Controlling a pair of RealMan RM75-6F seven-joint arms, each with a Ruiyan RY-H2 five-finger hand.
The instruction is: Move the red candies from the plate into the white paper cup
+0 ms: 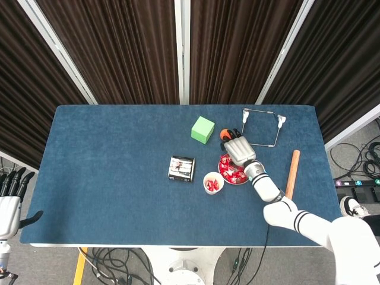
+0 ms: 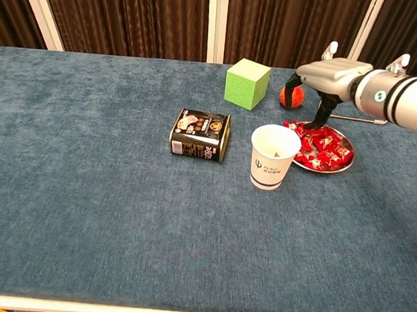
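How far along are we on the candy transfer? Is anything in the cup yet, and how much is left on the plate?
Done: the head view shows some red candies already in the white paper cup. In hand: nothing visibly held; the right hand hangs over the plate, fingers pointing down at the pile. The left hand sits off the table. Left: most of the pile of candies, still on the plate.

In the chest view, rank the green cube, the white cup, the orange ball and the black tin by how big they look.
1. black tin
2. white cup, close to the green cube; the cube sits farther back, so I won't rank these two
3. orange ball, clearly smallest and partly hidden by the right hand
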